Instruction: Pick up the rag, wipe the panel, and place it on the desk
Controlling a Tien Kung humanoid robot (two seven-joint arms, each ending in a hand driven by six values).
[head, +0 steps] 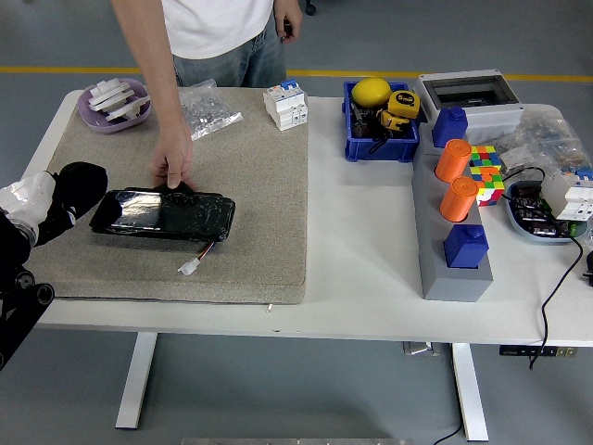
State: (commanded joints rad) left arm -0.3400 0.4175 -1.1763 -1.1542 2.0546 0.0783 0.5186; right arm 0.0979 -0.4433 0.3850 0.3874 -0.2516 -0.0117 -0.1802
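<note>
A black glossy panel (165, 214) lies flat on the beige mat (259, 195), with a red-wired white connector (190, 267) at its front edge. My left hand (57, 200), white-covered, comes in at the left edge and is shut on a black rag (80, 183), just off the panel's left end and over the mat. A person at the far side presses a hand (173, 169) on the panel's far edge and holds it down. My right arm is out of view.
On the mat's far side are a purple bowl of white parts (116, 103), a clear bag (209, 109) and a white breaker (285, 105). To the right stand a blue bin (380, 120), a grey box (468, 93), a grey block with orange cylinders (460, 197) and a colour cube (485, 172).
</note>
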